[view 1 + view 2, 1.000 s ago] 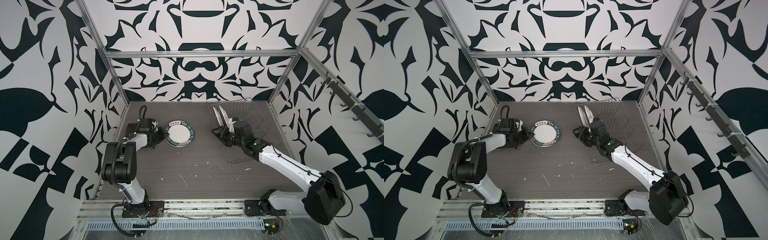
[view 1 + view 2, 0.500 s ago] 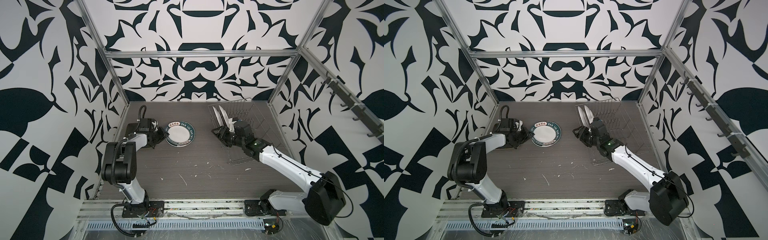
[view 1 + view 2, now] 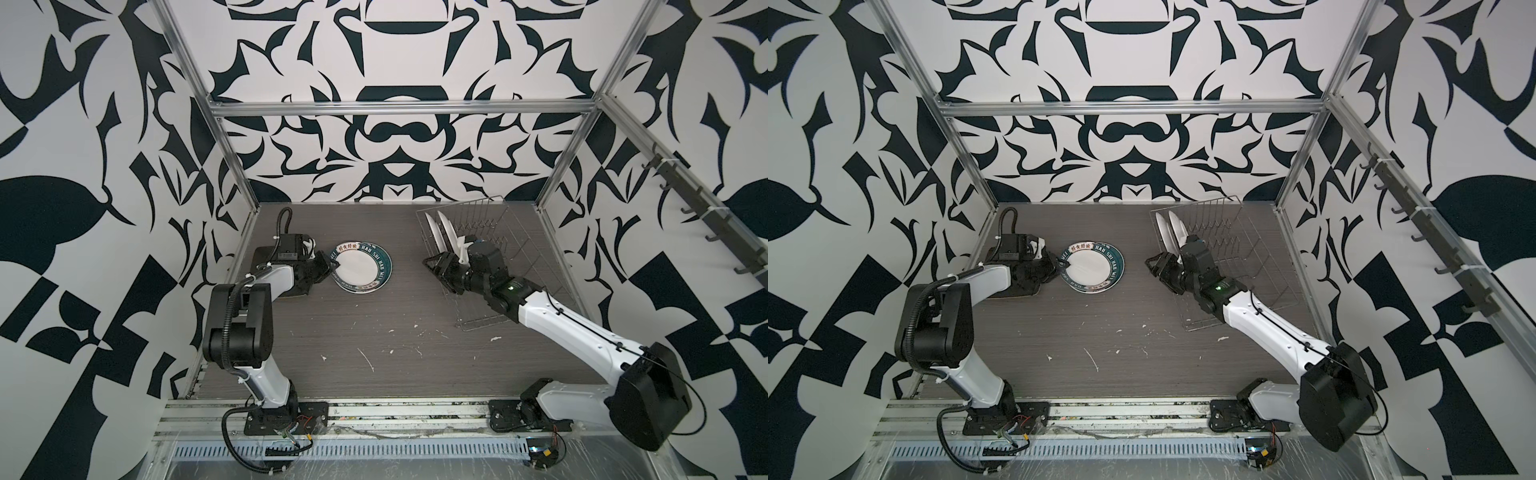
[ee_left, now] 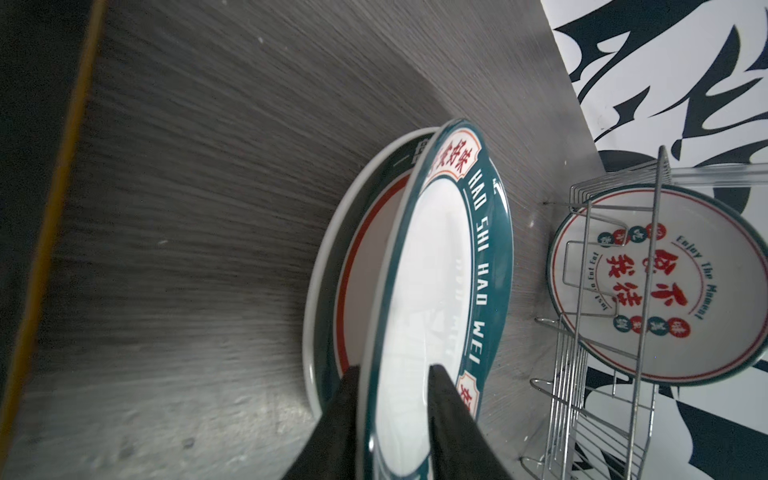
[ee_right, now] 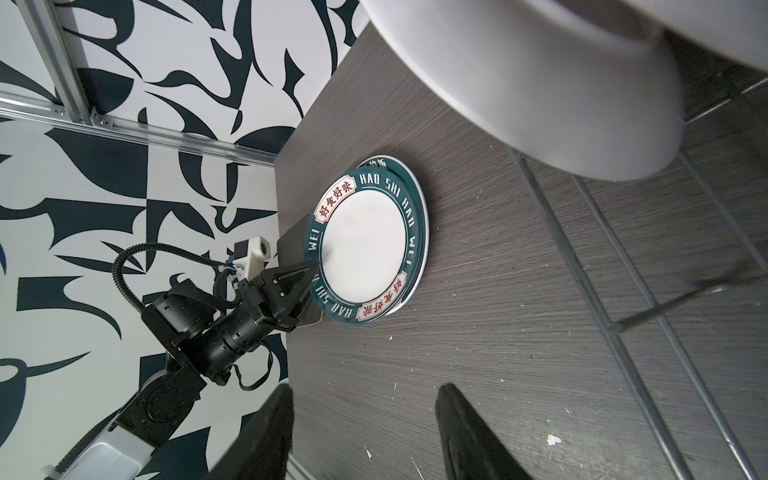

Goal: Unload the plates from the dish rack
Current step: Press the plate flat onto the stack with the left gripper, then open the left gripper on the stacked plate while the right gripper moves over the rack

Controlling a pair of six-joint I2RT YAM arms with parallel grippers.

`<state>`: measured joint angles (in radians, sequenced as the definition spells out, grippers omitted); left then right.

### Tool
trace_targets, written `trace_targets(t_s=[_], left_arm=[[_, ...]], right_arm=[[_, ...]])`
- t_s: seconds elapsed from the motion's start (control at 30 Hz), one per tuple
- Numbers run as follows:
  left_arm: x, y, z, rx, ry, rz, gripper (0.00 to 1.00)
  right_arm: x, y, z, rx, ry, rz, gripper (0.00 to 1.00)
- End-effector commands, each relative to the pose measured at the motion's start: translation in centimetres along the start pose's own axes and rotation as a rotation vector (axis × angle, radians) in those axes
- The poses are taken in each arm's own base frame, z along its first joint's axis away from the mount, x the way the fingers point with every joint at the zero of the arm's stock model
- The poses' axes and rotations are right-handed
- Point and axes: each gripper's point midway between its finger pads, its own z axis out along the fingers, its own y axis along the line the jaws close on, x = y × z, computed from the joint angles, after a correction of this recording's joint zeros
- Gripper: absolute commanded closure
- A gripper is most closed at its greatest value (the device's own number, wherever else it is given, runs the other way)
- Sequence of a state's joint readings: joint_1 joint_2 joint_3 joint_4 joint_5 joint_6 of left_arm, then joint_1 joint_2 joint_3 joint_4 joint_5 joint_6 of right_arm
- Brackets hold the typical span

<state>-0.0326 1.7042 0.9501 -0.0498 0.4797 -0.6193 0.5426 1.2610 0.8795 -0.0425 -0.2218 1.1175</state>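
1. The left gripper (image 4: 393, 370) straddles the near rim of a teal-rimmed plate (image 4: 428, 257) lettered "HAO SHI HAO WEI", with one finger over the white well and one under the rim. It cannot be told whether the gripper pinches the rim or sits loose around it.
2. That plate lies on top of a second plate (image 4: 332, 257) with a dark band and a red ring, shifted off its centre. The pair sits on the grey woodgrain desk (image 3: 332, 332), left of centre in both top views.
3. A dark plate (image 4: 37, 124) with a yellowish edge lies flat on the desk just beside the pair, partly under the left arm.
4. The right gripper (image 5: 365, 390) hovers with its fingers spread and nothing between them, just beside the left edge of the dish rack (image 3: 505, 237) and pointing across the desk toward the pair.
5. The silver wire dish rack stands at the right rear of the desk. Two white plates (image 3: 432, 230) stand on edge in its far left slots, and the left wrist view shows red Chinese characters and "Enjoy The Moment" on one of them.
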Motion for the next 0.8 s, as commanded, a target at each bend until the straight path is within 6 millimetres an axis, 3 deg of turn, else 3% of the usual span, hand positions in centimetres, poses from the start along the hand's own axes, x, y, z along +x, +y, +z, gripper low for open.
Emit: trace_targets(t_s=[0.0,0.2,0.77], left_arm=[[-0.5,-0.6,-0.4,0.006,0.000,0.018,0.63],[-0.5,-0.3,-0.4,-0.016,0.003,0.019,0.50],[-0.5,0.4,-0.9,-0.111,0.002,0.016,0.28]], right_arm=[[-0.7,1.9,-1.2,-0.061,-0.028,-0.033,0.41],[-0.7,1.8,-1.1,-0.060,-0.025,-0.033,0.41],[-0.9,1.7,-1.1,-0.061,-0.021,-0.034,0.41]])
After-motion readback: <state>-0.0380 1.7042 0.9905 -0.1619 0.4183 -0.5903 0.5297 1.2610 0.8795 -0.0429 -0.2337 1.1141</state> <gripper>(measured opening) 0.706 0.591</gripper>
